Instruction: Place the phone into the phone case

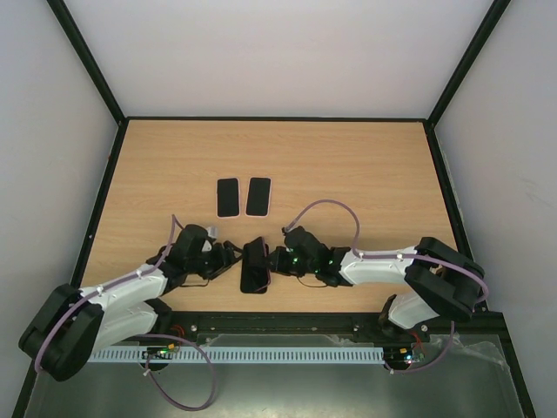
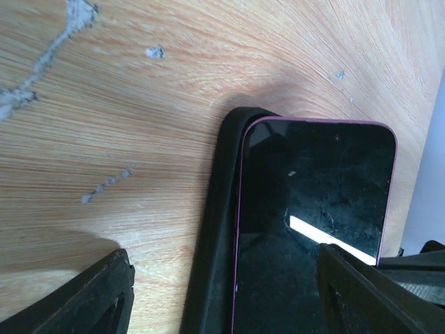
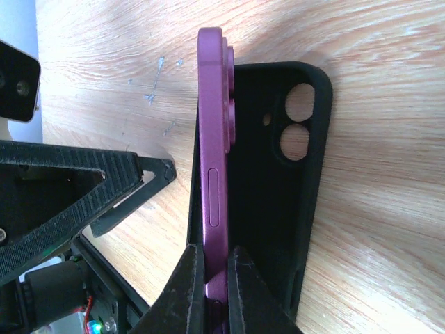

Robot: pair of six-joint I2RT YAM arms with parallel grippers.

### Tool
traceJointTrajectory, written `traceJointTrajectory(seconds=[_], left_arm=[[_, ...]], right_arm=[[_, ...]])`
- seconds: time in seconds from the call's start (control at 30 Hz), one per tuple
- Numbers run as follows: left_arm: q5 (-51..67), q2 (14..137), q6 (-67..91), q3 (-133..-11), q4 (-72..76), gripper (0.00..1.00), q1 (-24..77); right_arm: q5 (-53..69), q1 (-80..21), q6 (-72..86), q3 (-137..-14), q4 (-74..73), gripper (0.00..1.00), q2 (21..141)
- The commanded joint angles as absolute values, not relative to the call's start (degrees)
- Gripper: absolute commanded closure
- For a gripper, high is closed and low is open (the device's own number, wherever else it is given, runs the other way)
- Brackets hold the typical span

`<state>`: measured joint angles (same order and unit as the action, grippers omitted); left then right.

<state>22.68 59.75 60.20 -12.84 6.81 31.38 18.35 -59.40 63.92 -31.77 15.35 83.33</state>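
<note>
A purple phone stands on its long edge, tilted, in the left side of an open black case that lies flat on the table. My right gripper is shut on the phone's upper edge. In the left wrist view the phone's dark screen leans over the case's side wall. My left gripper is open, one finger on each side of the case wall, touching neither. In the top view phone and case sit between my left gripper and right gripper.
Two more phones with pale rims lie side by side further back, one on the left and one on the right. The wooden table is walled by a black frame. The left gripper's finger is close beside the case.
</note>
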Motion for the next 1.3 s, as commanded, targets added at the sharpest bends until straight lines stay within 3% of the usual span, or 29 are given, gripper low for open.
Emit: traceJointTrajectory(seconds=[0.0,0.63,1.07,1.27], left_arm=[[23.21,60.43,61.63,-11.41,9.32,0.29,32.63],[23.38,69.03,72.22,-8.44,27.66,0.38,42.7],[19.31,67.0,69.9,-10.8,20.93,0.49,42.98],[16.04,64.26,68.29,-12.42,14.34,0.53,42.93]], right_arm=[[17.88,-57.92,66.29,-29.62,19.97,0.98,82.99],[23.79,-57.15,75.03,-23.7,37.44,0.98,90.04],[20.07,-57.21,66.78,-24.32,28.01,0.95,88.19],[15.24,-57.05,61.48,-27.51,19.11,0.83,85.17]])
